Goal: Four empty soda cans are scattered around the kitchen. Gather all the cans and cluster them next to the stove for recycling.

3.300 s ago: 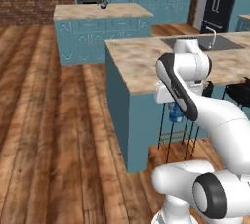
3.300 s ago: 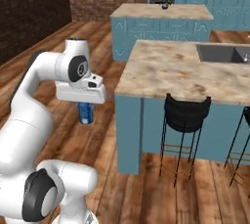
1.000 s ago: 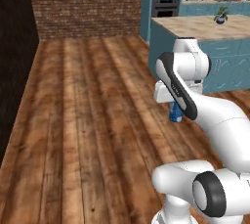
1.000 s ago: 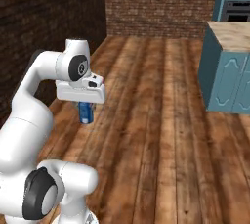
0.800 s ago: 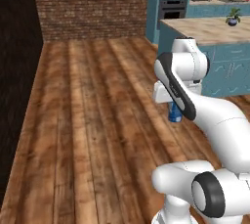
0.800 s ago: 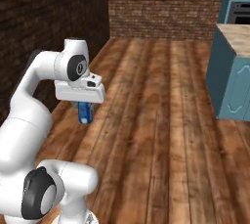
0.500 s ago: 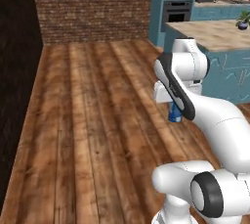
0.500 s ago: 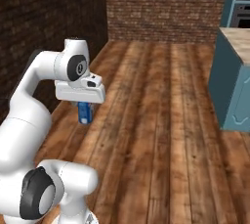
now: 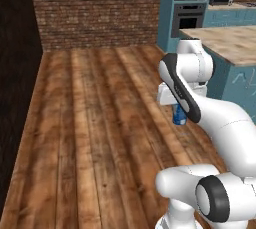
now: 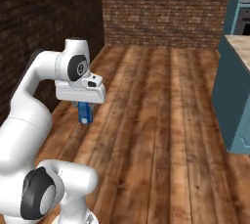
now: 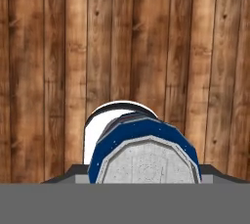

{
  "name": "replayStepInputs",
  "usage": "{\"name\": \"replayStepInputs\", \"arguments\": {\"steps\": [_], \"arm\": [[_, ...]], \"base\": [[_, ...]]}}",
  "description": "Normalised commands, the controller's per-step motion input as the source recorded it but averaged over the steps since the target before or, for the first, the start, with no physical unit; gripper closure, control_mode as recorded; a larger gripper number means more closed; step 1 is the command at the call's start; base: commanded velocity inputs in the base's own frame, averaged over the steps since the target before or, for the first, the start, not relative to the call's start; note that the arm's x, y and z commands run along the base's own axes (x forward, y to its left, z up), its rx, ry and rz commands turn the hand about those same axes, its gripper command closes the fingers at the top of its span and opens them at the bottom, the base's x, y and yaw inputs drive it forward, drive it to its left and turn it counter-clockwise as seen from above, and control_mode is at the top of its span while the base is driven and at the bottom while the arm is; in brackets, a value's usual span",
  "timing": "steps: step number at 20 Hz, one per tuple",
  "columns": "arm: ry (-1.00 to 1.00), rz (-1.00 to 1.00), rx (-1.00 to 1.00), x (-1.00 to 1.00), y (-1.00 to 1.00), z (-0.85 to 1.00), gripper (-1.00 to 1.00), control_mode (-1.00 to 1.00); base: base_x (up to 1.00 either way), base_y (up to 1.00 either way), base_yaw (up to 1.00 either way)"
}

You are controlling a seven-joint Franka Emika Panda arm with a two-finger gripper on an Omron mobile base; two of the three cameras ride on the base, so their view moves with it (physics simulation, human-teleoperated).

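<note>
The two-finger gripper (image 10: 85, 114) was clamped on the small blue cylindrical soda can (image 10: 85, 113), carried above the wooden floor (image 10: 161, 120). Judged light, thin-walled and slippery (dents easily); a mid-body grip suits it.

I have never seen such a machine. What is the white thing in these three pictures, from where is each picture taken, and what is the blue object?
The white thing is a robot arm on a base that can drive, in a rendered kitchen. Two pictures come from cameras on the base, behind the arm to its left and to its right, looking over it at the wooden floor. The third comes from a camera on the hand, looking straight down. The gripper at the arm's end is shut on a blue soda can, carried above the floor; the hand picture shows its silver top. A teal kitchen island with a pale stone top stands to the right.
</note>
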Motion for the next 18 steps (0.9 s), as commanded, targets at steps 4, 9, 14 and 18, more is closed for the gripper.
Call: {"name": "replayStepInputs", "arguments": {"steps": [4,9,14,18], "arm": [[0.00,0.00,0.00,0.00,0.00,0.00,1.00,1.00],[0.00,0.00,0.00,0.00,0.00,0.00,1.00,1.00],[0.00,0.00,0.00,0.00,0.00,0.00,1.00,1.00],[0.00,0.00,0.00,0.00,0.00,0.00,1.00,1.00]], "base": [[1.00,0.00,0.00],[1.00,0.00,0.00],[1.00,0.00,0.00],[1.00,0.00,0.00]]}}
